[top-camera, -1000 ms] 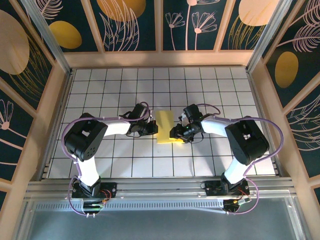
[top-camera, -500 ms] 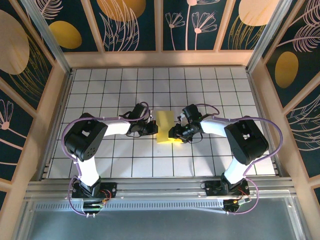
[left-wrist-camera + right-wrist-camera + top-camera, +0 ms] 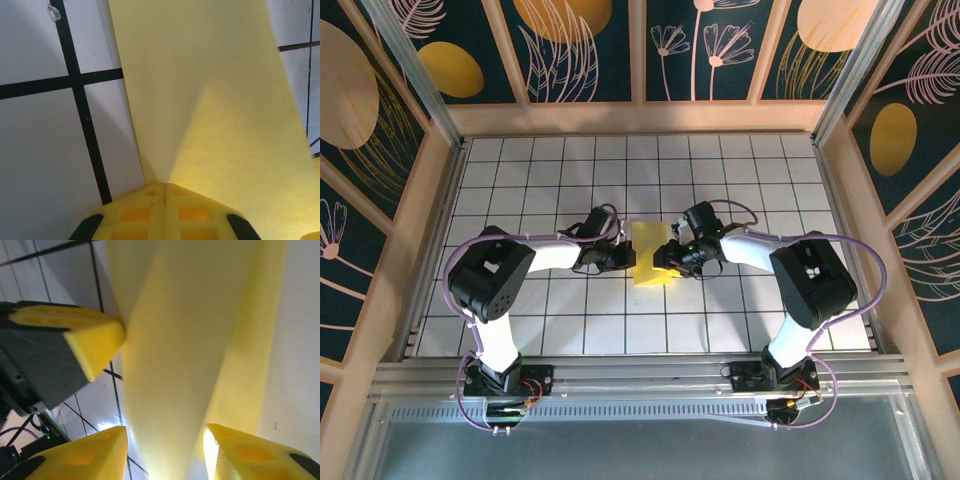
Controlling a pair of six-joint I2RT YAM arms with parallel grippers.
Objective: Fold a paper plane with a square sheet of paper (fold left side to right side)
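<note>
The left gripper (image 3: 626, 261), clenched shut, is touching the yellow paper (image 3: 650, 250) at its left edge; the right gripper (image 3: 666, 259), fingers apart, is straddling it on the tiled table (image 3: 520, 180).

From above, the right gripper (image 3: 667, 257) hides the 3 o'clock edge of the sheet of paper (image 3: 646, 262), whose creases are too small to tell. The left wrist view cuts the paper off at 12 and 4 o'clock; the right wrist view blurs it and clips the fingers (image 3: 250, 455) at 6.

White grid-tiled table (image 3: 620, 320); dark floral wall panels (image 3: 590, 60), wooden frame (image 3: 640, 117).
</note>
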